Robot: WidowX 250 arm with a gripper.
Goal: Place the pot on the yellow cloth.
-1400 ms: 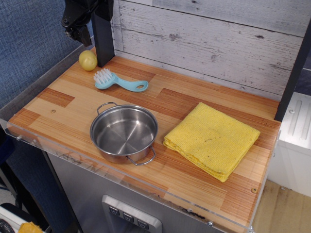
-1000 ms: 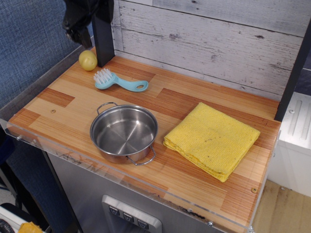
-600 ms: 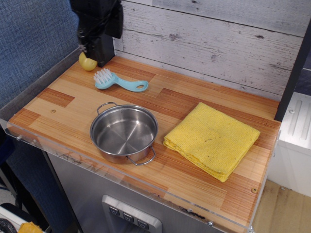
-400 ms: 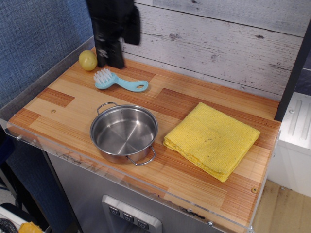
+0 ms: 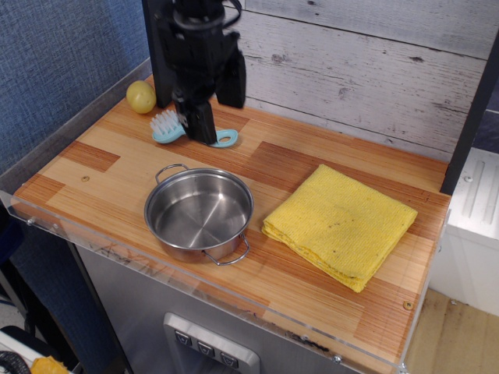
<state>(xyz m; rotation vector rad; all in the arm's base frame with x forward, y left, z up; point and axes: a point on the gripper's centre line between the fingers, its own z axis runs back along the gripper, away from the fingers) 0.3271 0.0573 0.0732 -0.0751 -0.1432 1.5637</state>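
Claw (image 5: pixel 201 125) up over the back of the table (image 5: pixel 117 167), hanging above the blue brush (image 5: pixel 173 128) and hiding its middle; wide or narrow, cannot tell from this angle. Pot (image 5: pixel 199 212) sitting upright near the front edge, nothing inside. Yellow cloth (image 5: pixel 341 224) lying flat just to its right, close but apart. Lemon (image 5: pixel 141 97) tucked in the far left corner.

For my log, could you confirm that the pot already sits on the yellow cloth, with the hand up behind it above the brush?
Not quite: in the observation.image view the pot stands on the bare wood, left of the yellow cloth and off it. The hand is indeed up behind it, above the brush.
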